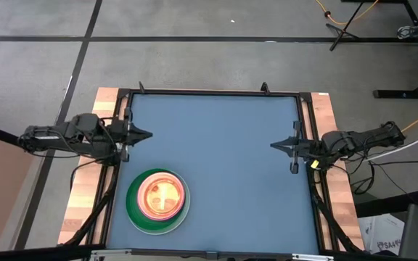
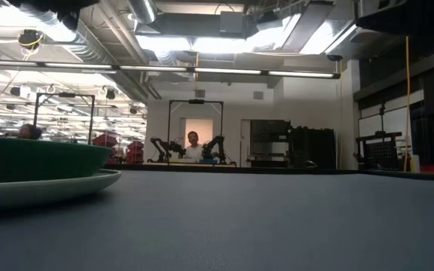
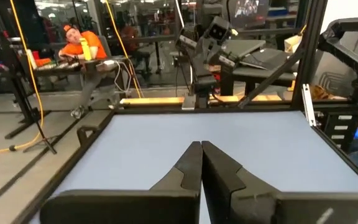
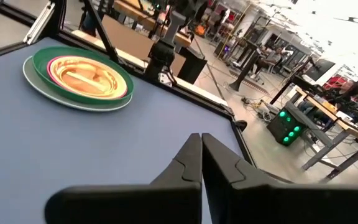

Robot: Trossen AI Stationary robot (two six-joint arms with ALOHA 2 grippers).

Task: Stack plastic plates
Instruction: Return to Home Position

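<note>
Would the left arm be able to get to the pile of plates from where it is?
Probably yes: the left tool, shut, hovers near the plate stack on its own side, with nothing between them.

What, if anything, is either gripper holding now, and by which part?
Nothing. The left gripper and right gripper are both shut and empty, well apart from the stack of plates.

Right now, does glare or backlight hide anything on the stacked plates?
High view: the stack of round plastic plates glows washed-out orange at its centre. Low view: bright ceiling lights leave the large dark green plate shadowed. Right wrist view: a bright streak of glare crosses the orange-lit top plate.
</note>
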